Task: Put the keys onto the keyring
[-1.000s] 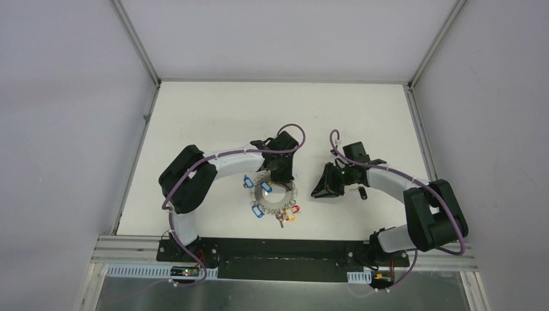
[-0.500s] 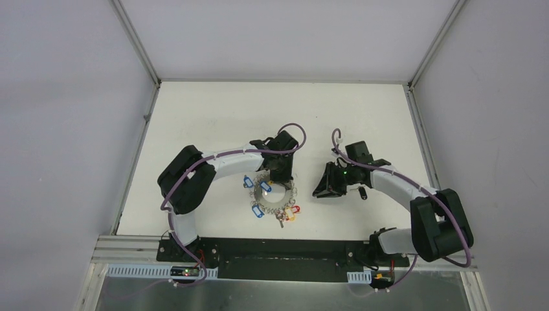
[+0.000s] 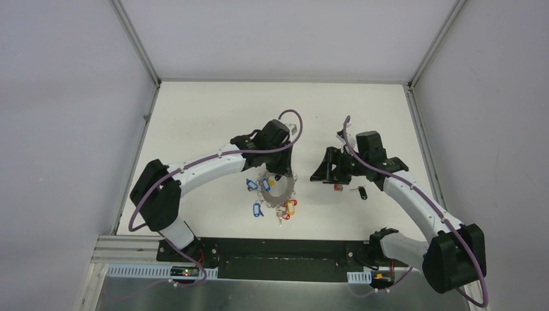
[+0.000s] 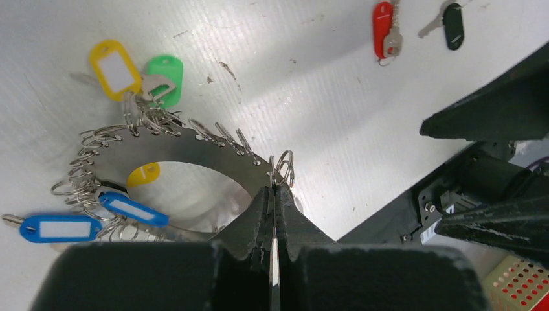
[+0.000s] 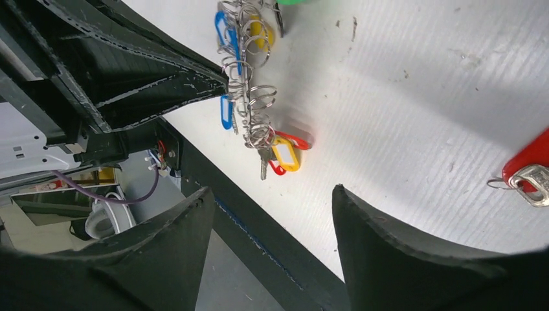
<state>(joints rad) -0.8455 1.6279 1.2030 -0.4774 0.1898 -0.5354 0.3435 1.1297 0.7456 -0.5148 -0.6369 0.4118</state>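
The keyring (image 3: pixel 276 190) is a silver plate ring fringed with small rings and blue, yellow, red and green tags. My left gripper (image 3: pixel 280 173) is shut on its far rim and holds it tilted up; the left wrist view shows the jaws (image 4: pixel 273 192) pinching the plate (image 4: pixel 194 146). The red-headed key (image 3: pixel 336 186) and black-headed key (image 3: pixel 362 192) lie loose on the table, also in the left wrist view (image 4: pixel 383 29) (image 4: pixel 453 24). My right gripper (image 3: pixel 324 170) is open and empty, just behind the red key (image 5: pixel 527 170), facing the ring (image 5: pixel 249 97).
The white table (image 3: pixel 213 116) is walled on three sides by white panels. A black base rail (image 3: pixel 278 249) runs along the near edge. The two grippers are close together, with the ring's right edge between them.
My left arm has stretched out and tipped the ring up by its far rim. My right gripper has pulled back and away from the base, uncovering the red key.
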